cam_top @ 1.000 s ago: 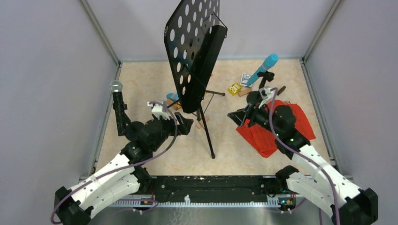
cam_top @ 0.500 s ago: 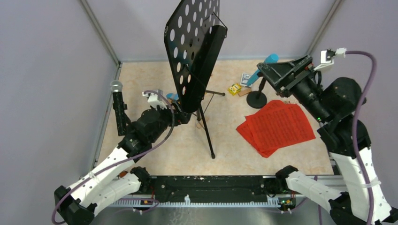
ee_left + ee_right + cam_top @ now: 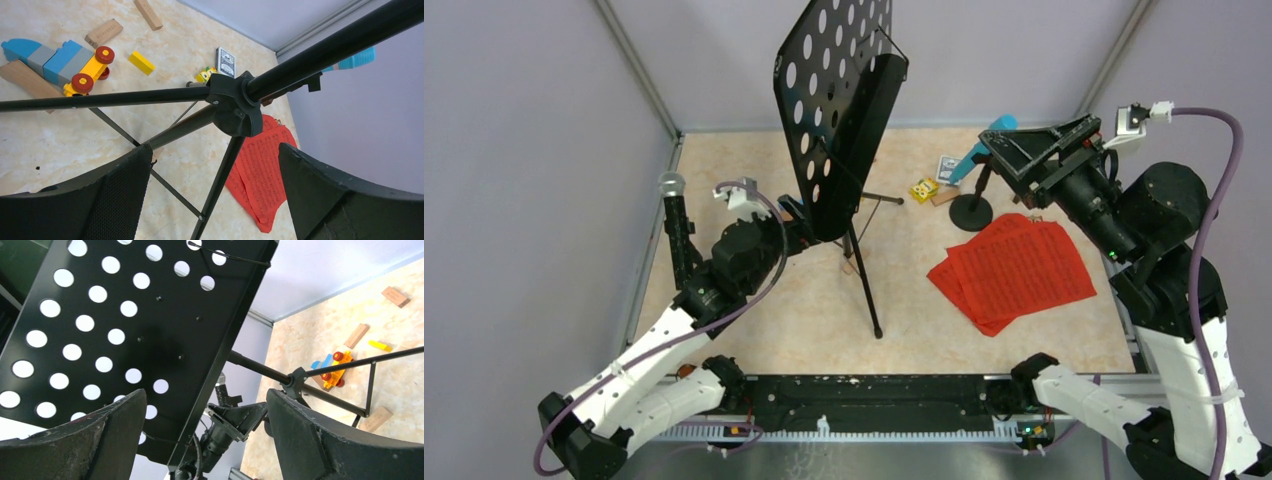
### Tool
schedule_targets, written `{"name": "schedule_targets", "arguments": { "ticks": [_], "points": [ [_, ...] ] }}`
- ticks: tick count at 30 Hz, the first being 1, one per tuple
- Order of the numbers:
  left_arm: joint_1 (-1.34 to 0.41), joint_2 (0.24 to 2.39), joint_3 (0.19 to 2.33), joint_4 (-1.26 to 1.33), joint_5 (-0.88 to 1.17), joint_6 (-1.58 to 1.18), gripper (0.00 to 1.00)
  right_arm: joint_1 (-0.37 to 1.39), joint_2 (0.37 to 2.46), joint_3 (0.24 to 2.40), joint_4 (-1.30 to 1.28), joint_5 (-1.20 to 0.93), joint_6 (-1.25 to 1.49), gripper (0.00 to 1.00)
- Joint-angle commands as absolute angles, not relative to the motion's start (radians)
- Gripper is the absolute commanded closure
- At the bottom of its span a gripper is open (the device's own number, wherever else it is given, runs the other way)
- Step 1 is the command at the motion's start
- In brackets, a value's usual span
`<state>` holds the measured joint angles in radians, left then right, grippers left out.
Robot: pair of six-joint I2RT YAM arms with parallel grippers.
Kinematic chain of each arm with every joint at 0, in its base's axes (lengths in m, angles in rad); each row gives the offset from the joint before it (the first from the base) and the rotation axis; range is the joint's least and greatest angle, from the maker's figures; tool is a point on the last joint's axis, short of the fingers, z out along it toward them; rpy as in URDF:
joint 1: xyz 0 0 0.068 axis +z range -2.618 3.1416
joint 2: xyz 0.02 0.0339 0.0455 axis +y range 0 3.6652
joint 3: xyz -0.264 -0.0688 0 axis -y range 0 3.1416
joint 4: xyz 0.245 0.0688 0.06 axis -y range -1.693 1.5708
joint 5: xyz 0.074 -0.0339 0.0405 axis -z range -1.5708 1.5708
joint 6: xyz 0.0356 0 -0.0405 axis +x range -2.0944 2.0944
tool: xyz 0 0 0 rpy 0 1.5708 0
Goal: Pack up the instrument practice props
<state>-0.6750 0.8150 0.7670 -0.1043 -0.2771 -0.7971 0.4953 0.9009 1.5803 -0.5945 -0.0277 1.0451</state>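
**Entry: stand-packing step, approach stage**

1. Pages [image 3: 1014, 270]: red, fanned flat on the bench [image 3: 824, 320], near-right of the stand; not yet packed.
2. Left gripper [image 3: 215, 149]: jaws wide apart, empty, low at the stand's left. The tripod hub [image 3: 235, 105] sat ahead between its fingers, untouched.
3. Stand [image 3: 864, 270]: upright on three legs, with the desk [image 3: 839, 110] tilted on top.
4. Silver mic [image 3: 672, 190]: upright in its holder [image 3: 686, 255], left of the stand.
5. Right gripper [image 3: 1036, 140]: jaws wide apart, empty, raised well right of the stand and facing the desk's holes.
6. Blue mic [image 3: 984, 145]: slanted in a second holder [image 3: 971, 212], far-right of the stand.
7. Toy vehicle [image 3: 75, 65] and blocks [image 3: 102, 32]: behind the stand; not task items.

Judgement: the stand appeared to be the item in hand. The next move likely called for the left gripper to advance and close on the pole at the hub. The right gripper would need to steady the desk's edge against toppling. No packing container showed.
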Motion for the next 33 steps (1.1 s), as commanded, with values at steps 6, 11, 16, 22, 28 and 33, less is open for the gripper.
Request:
{"name": "schedule_targets", "arguments": {
  "ticks": [6, 11, 16, 22, 28, 33],
  "points": [
    [-0.672, 0.857, 0.799, -0.054, -0.271, -0.839, 0.01, 0.503, 0.879, 1.575, -0.595, -0.011, 1.037, 0.11],
    [-0.673, 0.861, 0.797, -0.055, -0.265, -0.848, 0.01, 0.503, 0.853, 1.568, -0.570, -0.003, 1.039, 0.11],
    [-0.673, 0.866, 0.795, -0.066, -0.256, -0.855, 0.01, 0.503, 0.845, 1.556, -0.568, -0.004, 1.041, 0.11],
    [-0.672, 0.870, 0.800, -0.065, -0.265, -0.872, 0.01, 0.503, 0.828, 1.550, -0.545, -0.006, 1.036, 0.11],
    [-0.672, 0.887, 0.830, -0.104, -0.321, -0.920, 0.01, 0.503, 0.793, 1.442, -0.505, -0.015, 0.881, 0.11],
    [-0.672, 0.923, 0.858, -0.068, -0.318, -0.935, 0.04, 0.503, 0.613, 0.959, -0.205, -0.109, 0.633, 0.15]
  ]
}}
